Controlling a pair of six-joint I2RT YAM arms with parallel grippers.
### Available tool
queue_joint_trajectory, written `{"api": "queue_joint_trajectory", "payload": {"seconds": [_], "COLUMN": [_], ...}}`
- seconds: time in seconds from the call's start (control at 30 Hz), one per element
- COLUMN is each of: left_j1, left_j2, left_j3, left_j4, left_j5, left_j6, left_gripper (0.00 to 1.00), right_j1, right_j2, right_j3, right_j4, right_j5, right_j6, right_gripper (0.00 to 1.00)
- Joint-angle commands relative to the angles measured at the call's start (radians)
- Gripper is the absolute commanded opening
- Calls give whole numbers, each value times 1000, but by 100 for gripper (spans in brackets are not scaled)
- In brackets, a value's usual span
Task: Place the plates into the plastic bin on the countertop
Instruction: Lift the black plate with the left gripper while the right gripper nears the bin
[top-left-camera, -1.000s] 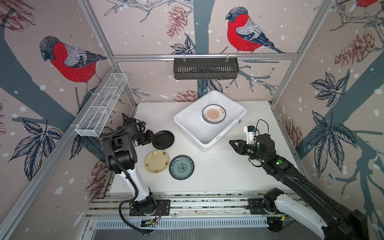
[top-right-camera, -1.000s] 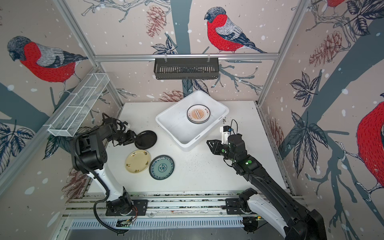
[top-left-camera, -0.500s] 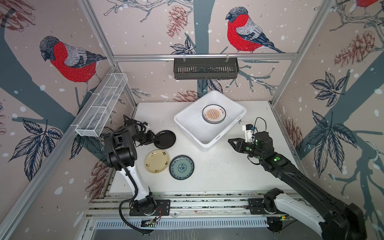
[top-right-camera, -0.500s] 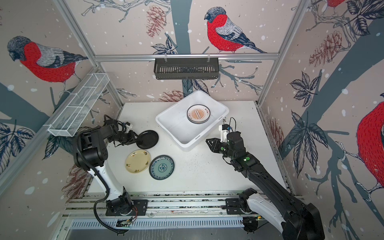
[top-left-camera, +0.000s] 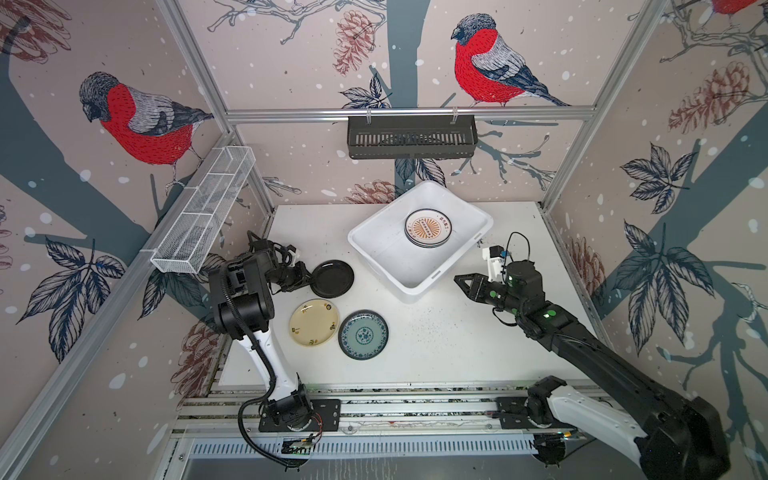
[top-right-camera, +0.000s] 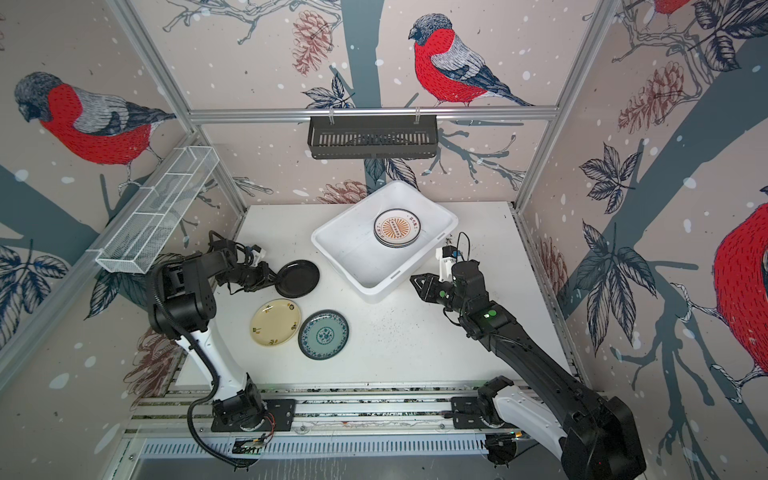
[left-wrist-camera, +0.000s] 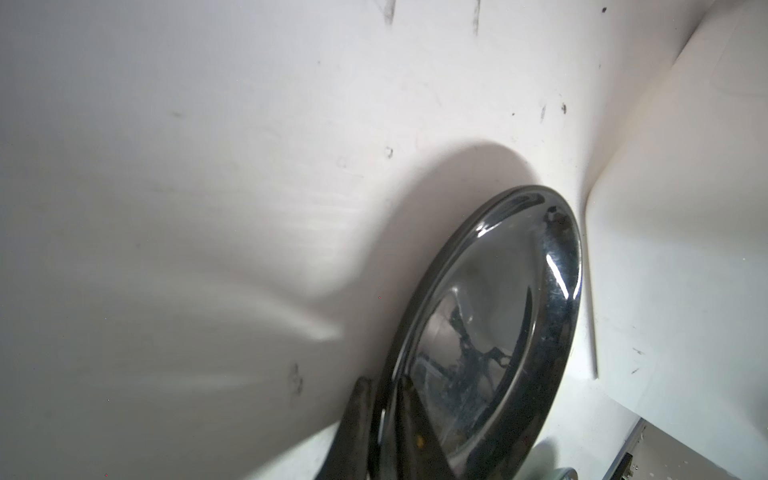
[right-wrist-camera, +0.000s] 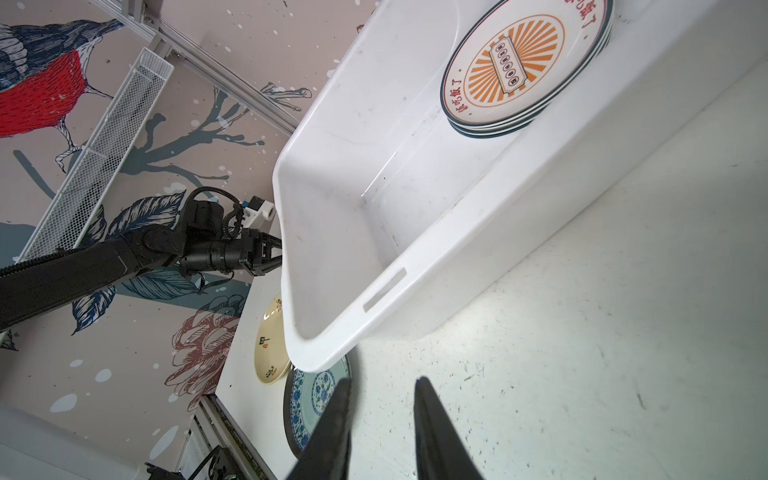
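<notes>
**user1:** What's your black plate made of?

**me:** Can't tell tbh, but it's super glossy and throws reflections like a mirror. My bin is smooth white plastic with a slight sheen.

**user1:** And the counter?

**me:** Matt white, finely speckled. My basket is white wire mesh, and the rails are bare metal.
</notes>
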Motion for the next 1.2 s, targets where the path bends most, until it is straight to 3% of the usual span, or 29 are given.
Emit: {"api": "queue_joint_trajectory", "payload": {"seconds": [0.0,0.47,1.17], "left_j1": [2,7,10], "left_j2": [1,-29,-146], "left_j3": [1,21,66], "left_j4": [-3,-12,-82], "left_j5": [0,40,-19], "left_j6": [-12,-15,-9], "left_gripper": [13,0,0], "right_j1": [-1,-8,-10], "right_j2": [4,10,90], "right_j3": [15,43,107], "right_j4": [34,42,68], "right_j5": [-14,-27,-54], "right_j6": [3,8,-15], "right_gripper": [28,28,28]}}
